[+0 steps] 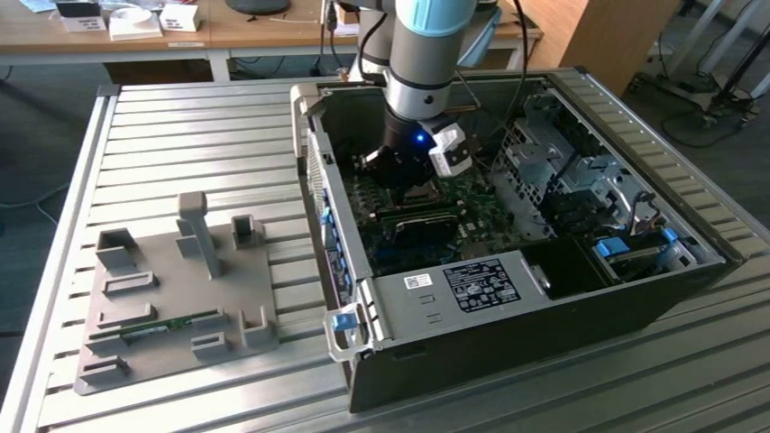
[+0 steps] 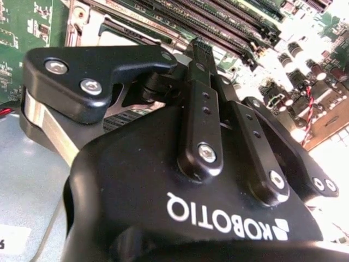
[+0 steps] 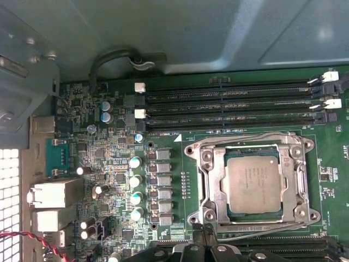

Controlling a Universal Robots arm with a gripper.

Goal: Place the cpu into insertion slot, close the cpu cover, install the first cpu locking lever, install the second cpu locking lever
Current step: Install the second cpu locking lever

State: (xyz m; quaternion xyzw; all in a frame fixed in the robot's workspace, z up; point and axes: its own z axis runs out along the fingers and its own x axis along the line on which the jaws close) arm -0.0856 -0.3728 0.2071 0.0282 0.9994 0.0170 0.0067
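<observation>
In the first wrist view the cpu [image 3: 253, 184], a silver-grey square chip, lies flat in the insertion slot [image 3: 192, 150] on the green board. The silver cpu cover [image 3: 210, 174] lies down around it, framing the chip in its window. One wire locking lever [image 3: 256, 136] runs along the side by the memory slots. A second lever [image 3: 262, 225] runs along the opposite side. My gripper [image 3: 206, 237] hovers at that second side, near the socket's corner, with its black fingertips together. Both the second wrist view [image 2: 200, 48] and the exterior view [image 1: 407, 185] show it low over the socket.
Long black memory slots [image 3: 229, 103] lie beside the socket, and capacitors [image 3: 135, 180] stand beside it. The open computer case [image 1: 316, 171] walls the arm in, with a drive cage [image 1: 565, 171] at the exterior view's right. A grey fixture tray [image 1: 180, 289] sits on the slatted table at the exterior view's left.
</observation>
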